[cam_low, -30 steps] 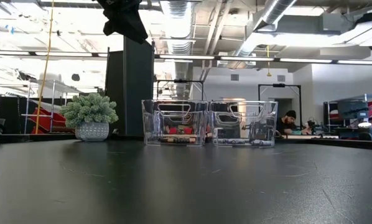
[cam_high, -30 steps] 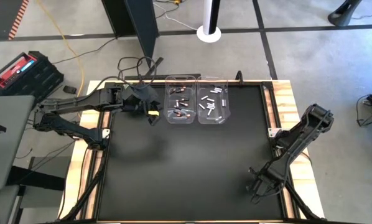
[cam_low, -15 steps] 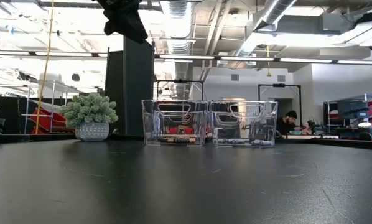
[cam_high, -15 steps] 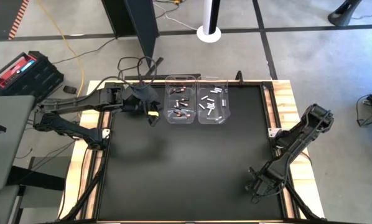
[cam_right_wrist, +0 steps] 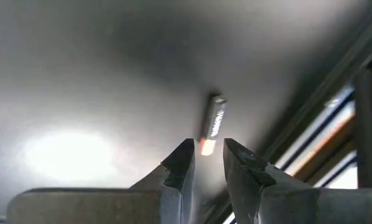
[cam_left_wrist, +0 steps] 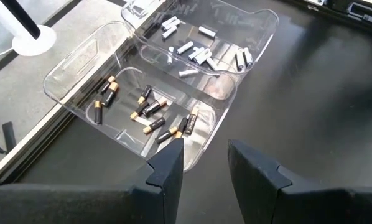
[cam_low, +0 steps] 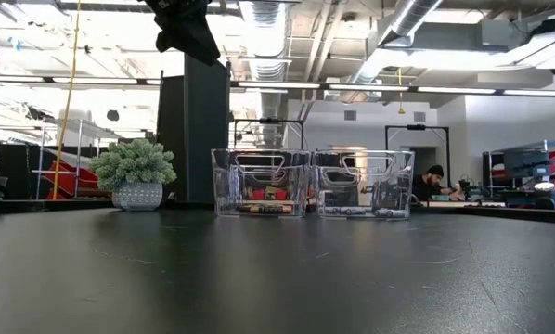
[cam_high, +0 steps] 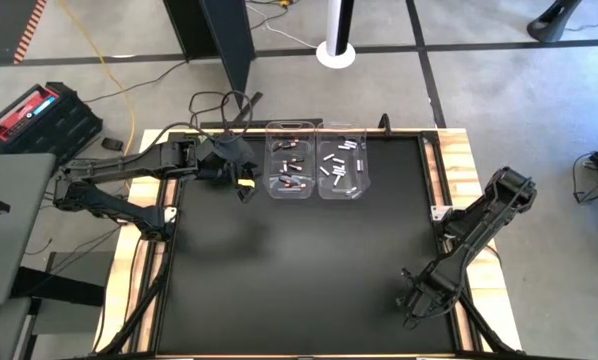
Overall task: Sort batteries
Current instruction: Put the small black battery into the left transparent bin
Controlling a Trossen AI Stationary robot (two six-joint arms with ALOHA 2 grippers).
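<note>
Battery (cam_right_wrist: 214, 122) on tabletop (cam_right_wrist: 80, 74): light, stiff, rolls easily | we grip mid-body | right end effector (cam_right_wrist: 208, 163) apart, empty, just before it

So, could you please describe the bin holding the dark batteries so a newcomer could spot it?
Look at the black table and find the two clear bins side by side at its far edge. It is the left bin, nearest the left gripper. Its batteries are dark with copper ends; its neighbour's are white.
</note>
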